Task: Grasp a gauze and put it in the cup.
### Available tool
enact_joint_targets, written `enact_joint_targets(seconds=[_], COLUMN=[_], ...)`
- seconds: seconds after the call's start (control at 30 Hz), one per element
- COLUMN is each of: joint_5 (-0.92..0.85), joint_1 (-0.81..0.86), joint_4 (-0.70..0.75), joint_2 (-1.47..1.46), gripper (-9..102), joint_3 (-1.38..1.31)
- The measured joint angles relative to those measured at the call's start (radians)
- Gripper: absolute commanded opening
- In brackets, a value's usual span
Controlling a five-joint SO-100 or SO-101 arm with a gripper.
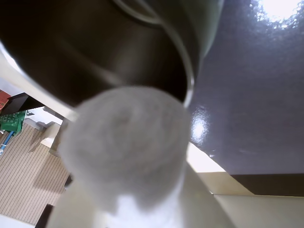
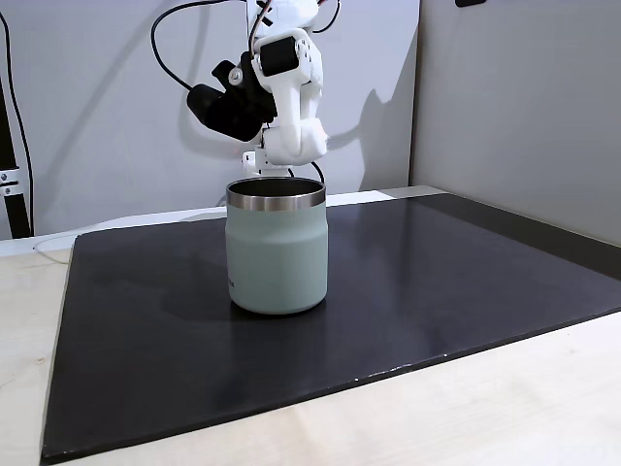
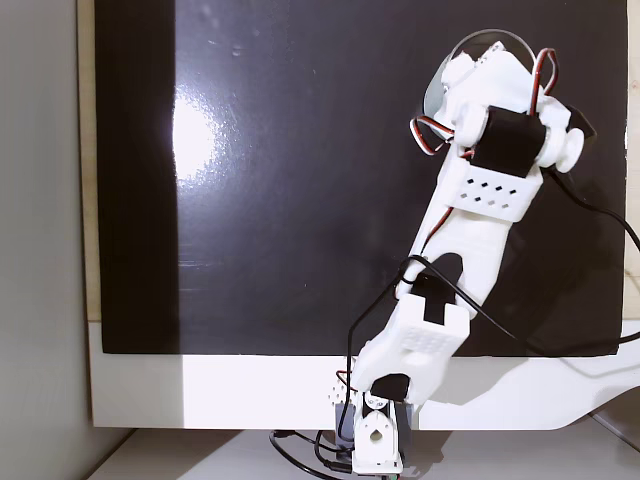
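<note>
In the wrist view, the gauze [image 1: 126,152] is seen close to the lens as a soft white roll, blurred, with its round end face turned toward the camera. It is held by the gripper [image 1: 128,199], whose pale fingers [image 1: 199,199] are pressed against the roll from below and at its sides. Directly behind the roll, the dark inside of the cup [image 1: 95,47] is seen, with its shiny steel rim curving down at the right of the roll. The roll is positioned at the mouth of the cup, level with or just above the rim. The glossy black mat [image 1: 256,95] is seen to the right of the cup. In a fixed view taken from the side, the mint-green cup [image 2: 277,254] is shown upright on the black mat [image 2: 437,282], nearer the mat's back edge than its front edge and left of its middle. The mat is laid on a pale table [image 2: 485,408]. The white arm [image 2: 289,107] is bent down over the cup from behind, and its lower end is placed just above the steel rim; the roll is hidden here. In a fixed view taken from above, the arm [image 3: 470,230] is extended from the near edge of the table across the mat [image 3: 280,180] toward its far right corner, where a small arc of the cup rim [image 3: 440,75] is visible beside the wrist.
</note>
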Motion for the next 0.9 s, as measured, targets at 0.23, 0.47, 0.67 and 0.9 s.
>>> enact_joint_targets(seconds=[0.23,0.47,0.67,0.9], joint_5=[-0.005,-0.003,0.009,0.012], joint_1=[0.041,0.055,0.055,0.055], joint_4=[-0.008,-0.008,-0.005,-0.005], joint_2=[-0.058,-0.071,-0.080,-0.080], gripper=[1,23,41,41], joint_3=[-0.067,-0.071,-0.075,-0.086])
